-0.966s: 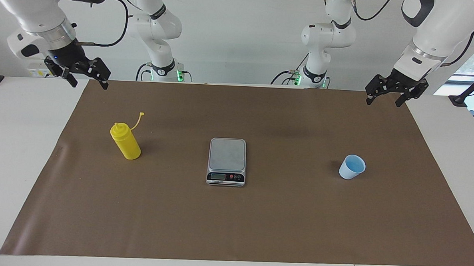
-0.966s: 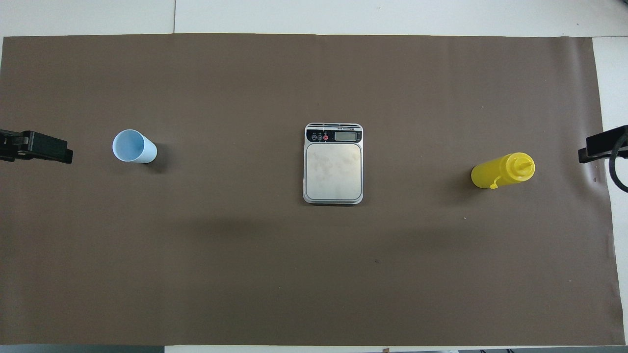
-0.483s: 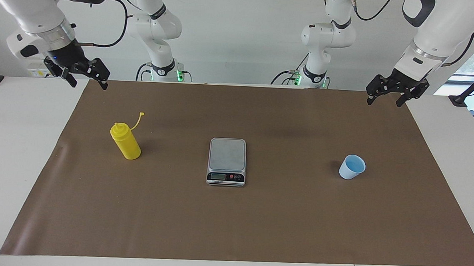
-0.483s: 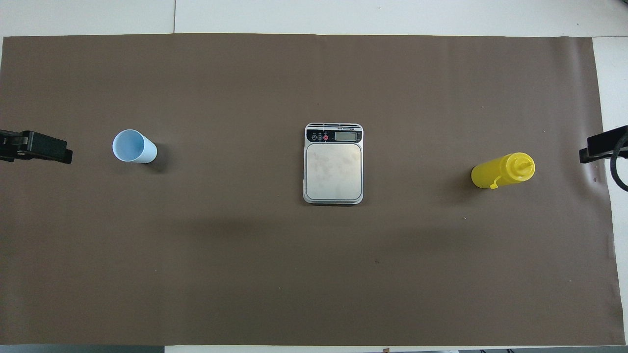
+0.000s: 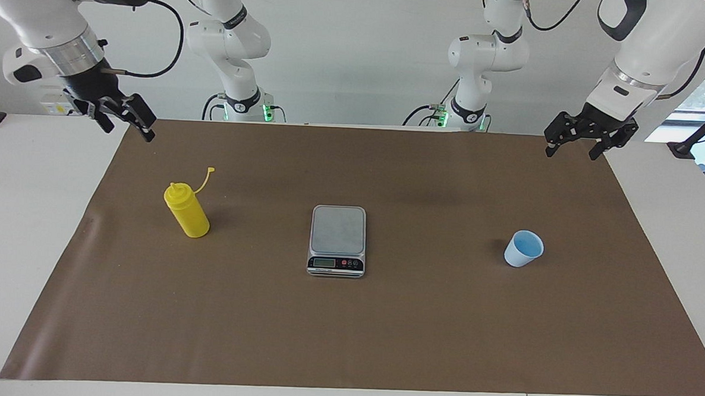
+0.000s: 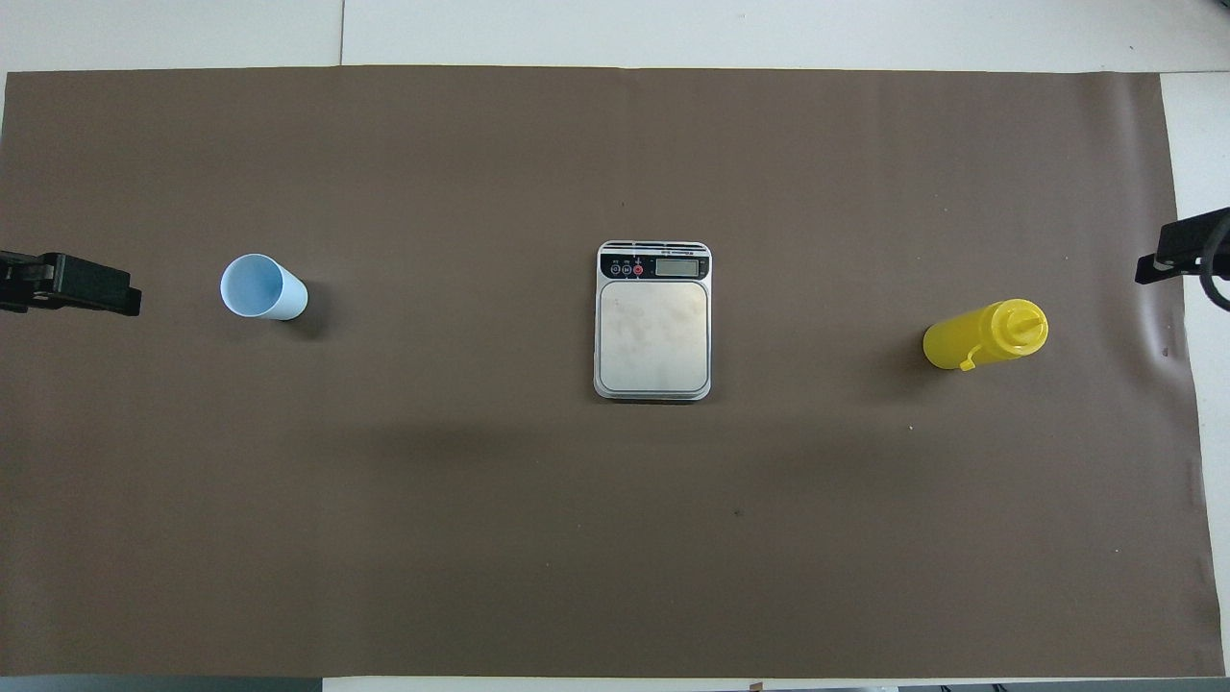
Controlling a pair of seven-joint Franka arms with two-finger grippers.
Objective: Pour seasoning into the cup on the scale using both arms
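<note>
I see my right gripper (image 5: 126,122) raised over the mat (image 5: 382,330) edge at the right arm's end of the tabletop (image 5: 31,208), jaws apart and empty. The bottle (image 5: 187,211) stands upright on the mat near that end, its tethered cap off the nozzle. The scale (image 5: 337,241) sits mid-mat, its plate bare. The cup (image 5: 523,248) stands upright near the left arm's end, well apart from the scale. My left gripper (image 5: 574,145) hangs over the mat's edge there, jaws apart, holding nothing.

Matt brown paper sheet (image 5: 382,330); brushed metal scale (image 5: 338,229) plate; smooth plastic seasoning (image 5: 187,211) and cup (image 5: 523,249).
</note>
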